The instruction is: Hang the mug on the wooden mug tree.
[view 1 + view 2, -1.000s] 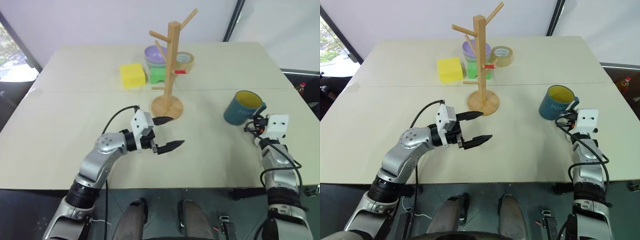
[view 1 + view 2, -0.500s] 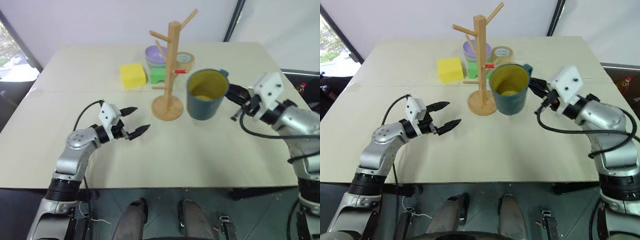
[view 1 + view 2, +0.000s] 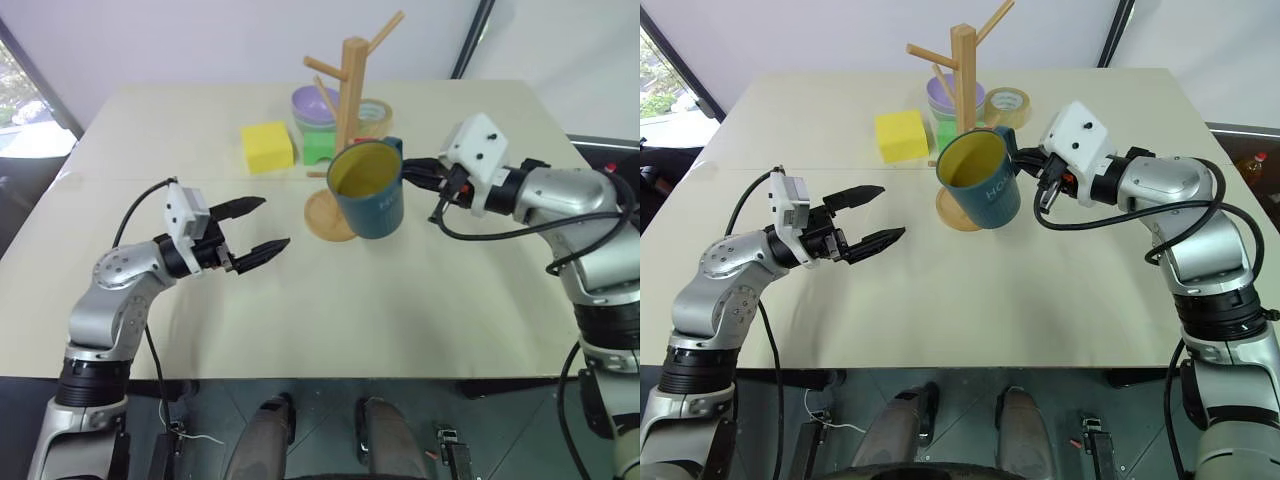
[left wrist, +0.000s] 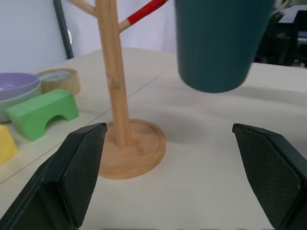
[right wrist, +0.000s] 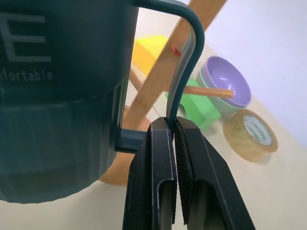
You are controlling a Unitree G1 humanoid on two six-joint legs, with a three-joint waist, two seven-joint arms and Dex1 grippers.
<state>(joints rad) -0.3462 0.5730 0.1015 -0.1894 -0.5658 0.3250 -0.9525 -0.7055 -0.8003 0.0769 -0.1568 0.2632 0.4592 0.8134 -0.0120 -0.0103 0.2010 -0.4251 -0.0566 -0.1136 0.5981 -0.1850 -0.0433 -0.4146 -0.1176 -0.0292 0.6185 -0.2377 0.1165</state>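
My right gripper [image 5: 173, 129] is clamped on the loop handle of the teal mug [image 3: 368, 189], pads pinching the handle's thin edge. Mug is held in the air, upright, yellow inside showing, just in front of the wooden mug tree [image 3: 345, 110] and over its round base. My left gripper [image 3: 255, 227] is empty, fingers spread apart, hovering above the tabletop [image 3: 400, 300] well apart from the tree. Behind the tree: yellow block [image 3: 267, 147], green block [image 3: 318, 147], lavender bowl [image 3: 318, 103], tape roll [image 3: 1006, 102].
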